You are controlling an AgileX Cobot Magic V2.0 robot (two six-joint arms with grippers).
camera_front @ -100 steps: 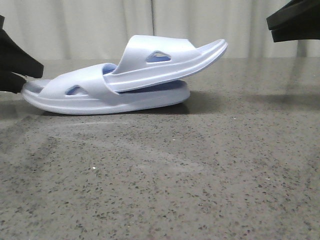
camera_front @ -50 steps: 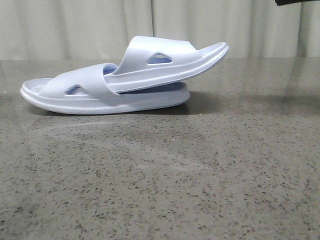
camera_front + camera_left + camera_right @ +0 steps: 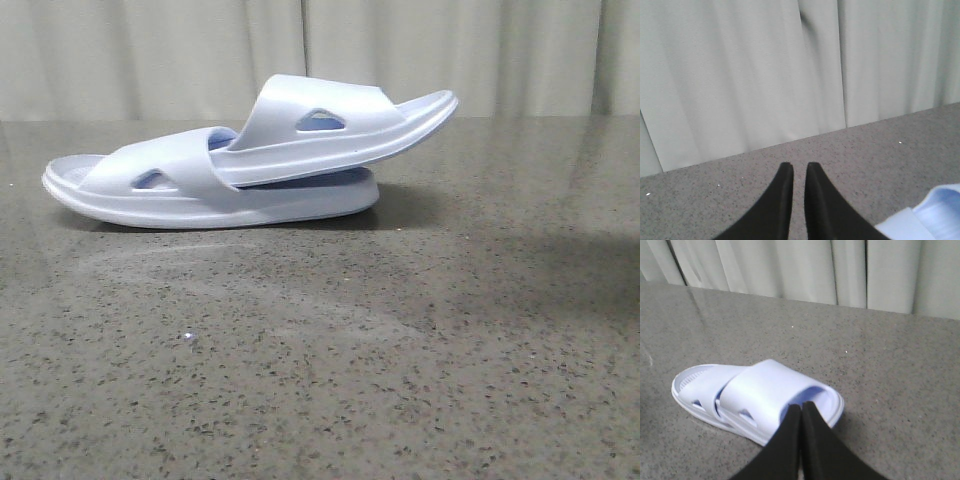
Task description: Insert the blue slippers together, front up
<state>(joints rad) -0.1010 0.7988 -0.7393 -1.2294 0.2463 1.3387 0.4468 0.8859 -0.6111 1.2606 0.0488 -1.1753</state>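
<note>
The two blue slippers lie nested on the table. The lower slipper (image 3: pixel 120 190) lies flat, and the upper slipper (image 3: pixel 330 125) is pushed under its strap, its free end tilted up to the right. In the right wrist view the upper slipper (image 3: pixel 765 385) lies over the lower one (image 3: pixel 690 382). My right gripper (image 3: pixel 801 405) is shut and empty, raised above the pair. My left gripper (image 3: pixel 796 167) is empty, its fingers nearly together with a thin gap, and an edge of a slipper (image 3: pixel 935 215) shows beside it. Neither gripper shows in the front view.
The slippers rest on a grey speckled stone table (image 3: pixel 400 350). A pale curtain (image 3: pixel 150 60) hangs behind its far edge.
Both grippers have left the front view: the left one drew away to the left, the right one rose out at the top right. The slippers stayed nested in place.
</note>
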